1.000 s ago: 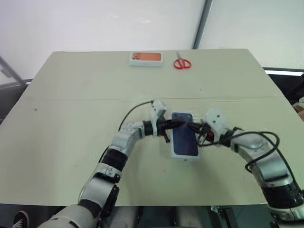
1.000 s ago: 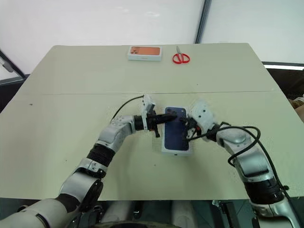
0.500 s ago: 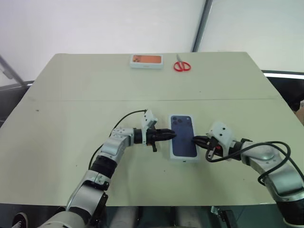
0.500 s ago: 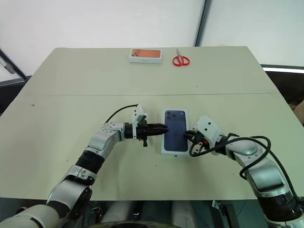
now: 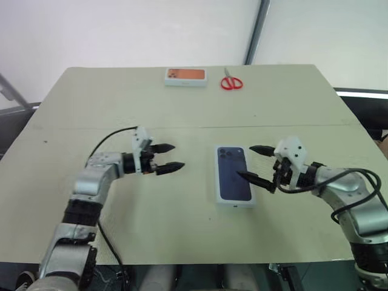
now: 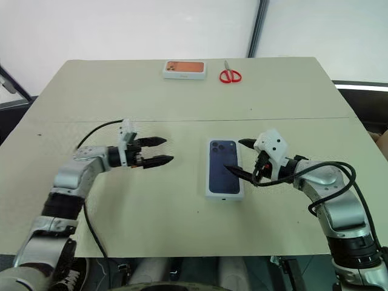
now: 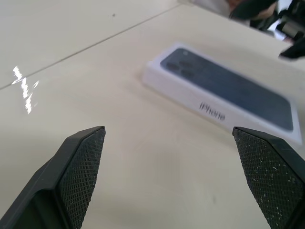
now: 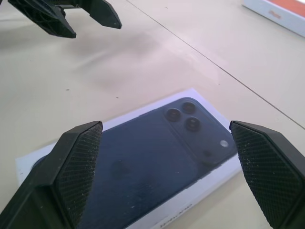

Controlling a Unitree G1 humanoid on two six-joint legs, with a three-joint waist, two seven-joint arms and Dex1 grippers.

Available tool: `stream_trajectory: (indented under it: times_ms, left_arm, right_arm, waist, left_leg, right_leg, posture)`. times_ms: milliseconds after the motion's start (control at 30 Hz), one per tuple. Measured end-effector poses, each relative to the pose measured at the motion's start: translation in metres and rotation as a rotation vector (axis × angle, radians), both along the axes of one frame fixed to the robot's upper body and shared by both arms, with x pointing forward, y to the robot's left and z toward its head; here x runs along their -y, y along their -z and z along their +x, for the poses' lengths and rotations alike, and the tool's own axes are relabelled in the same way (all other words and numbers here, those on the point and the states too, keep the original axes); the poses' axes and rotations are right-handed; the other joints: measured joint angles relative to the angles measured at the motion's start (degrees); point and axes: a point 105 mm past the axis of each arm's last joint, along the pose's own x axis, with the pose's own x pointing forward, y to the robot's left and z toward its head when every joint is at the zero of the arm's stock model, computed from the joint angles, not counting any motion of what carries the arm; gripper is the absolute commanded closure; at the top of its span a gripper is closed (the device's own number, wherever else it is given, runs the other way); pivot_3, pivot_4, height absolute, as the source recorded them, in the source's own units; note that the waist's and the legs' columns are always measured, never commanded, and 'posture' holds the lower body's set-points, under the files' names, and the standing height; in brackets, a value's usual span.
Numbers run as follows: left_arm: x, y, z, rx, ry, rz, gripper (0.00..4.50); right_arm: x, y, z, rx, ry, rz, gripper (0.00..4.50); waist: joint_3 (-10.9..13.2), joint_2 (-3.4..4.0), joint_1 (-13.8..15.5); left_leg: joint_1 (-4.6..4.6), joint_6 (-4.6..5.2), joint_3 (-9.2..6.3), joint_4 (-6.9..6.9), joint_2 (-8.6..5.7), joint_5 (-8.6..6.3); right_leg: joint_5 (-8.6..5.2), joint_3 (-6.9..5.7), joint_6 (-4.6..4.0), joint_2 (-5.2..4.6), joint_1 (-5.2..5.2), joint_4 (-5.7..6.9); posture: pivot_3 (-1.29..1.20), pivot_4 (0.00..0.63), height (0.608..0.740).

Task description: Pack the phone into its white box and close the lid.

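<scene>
A: What carries it all?

B: A broad, matte beige desk [image 5: 182, 230], with a seam running across beyond both arms.

A: And the end effectors?

B: The left end effector [image 5: 176, 156] hovers well apart from the box, its two black fingers spread wide and holding nothing. The right end effector [image 5: 245, 161] is spread too and also empty, one tip over the box's middle. The pads [image 7: 86, 162] are finely knurled, for grip on smooth surfaces, I'd say.

A: Where's the box?

B: Between them, just ahead of the right one. The white box [image 5: 235, 204] is shallow, thin-walled and smooth, and lies flat on the desk.

A: The phone?

B: I see only its picture on the lid, its navy back up and its camera bump at the far corner. With both end effectors free, I'd say the lid is already on.

A: Anything else?

B: Far beyond both lie an orange-topped box [image 5: 186, 75] and red scissors [image 5: 231, 82].
</scene>
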Motion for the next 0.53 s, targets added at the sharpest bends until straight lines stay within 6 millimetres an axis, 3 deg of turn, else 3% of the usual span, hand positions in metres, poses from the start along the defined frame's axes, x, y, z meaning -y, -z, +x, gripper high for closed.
stream_trajectory:
  times_ms: [100, 300, 533]
  left_arm:
    - [-0.036, 0.011, -0.018, 0.005, -0.095, 0.044, 0.0]
    - [-0.071, 0.002, -0.038, 0.031, -0.247, 0.021, 0.0]
    - [-0.081, 0.006, -0.049, 0.01, -0.315, 0.039, 0.0]
  right_arm:
    - [0.013, 0.006, -0.012, 0.007, 0.009, -0.008, 0.04]
    - [0.028, 0.021, -0.03, -0.02, 0.018, -0.034, 0.04]
    - [0.04, 0.019, -0.032, -0.002, 0.033, -0.058, 0.04]
  waist:
    - [0.04, 0.04, 0.19]
    - [0.06, 0.06, 0.73]
    - [0.06, 0.06, 0.66]
  left_leg:
    - [0.0, 0.0, -0.01, -0.07, 0.04, -0.02]
    - [0.0, -0.02, -0.04, 0.01, 0.08, -0.03]
    - [-0.01, -0.01, 0.02, -0.04, 0.11, -0.04]
  right_leg:
    - [0.0, 0.02, -0.02, -0.01, -0.04, -0.06]
    - [-0.12, 0.08, -0.26, -0.09, -0.04, -0.22]
    - [-0.11, 0.1, -0.26, -0.09, -0.02, -0.21]
  posture:
    - [0.0, 0.15, 0.74]
    - [0.0, 0.15, 0.74]
    - [0.0, 0.15, 0.74]
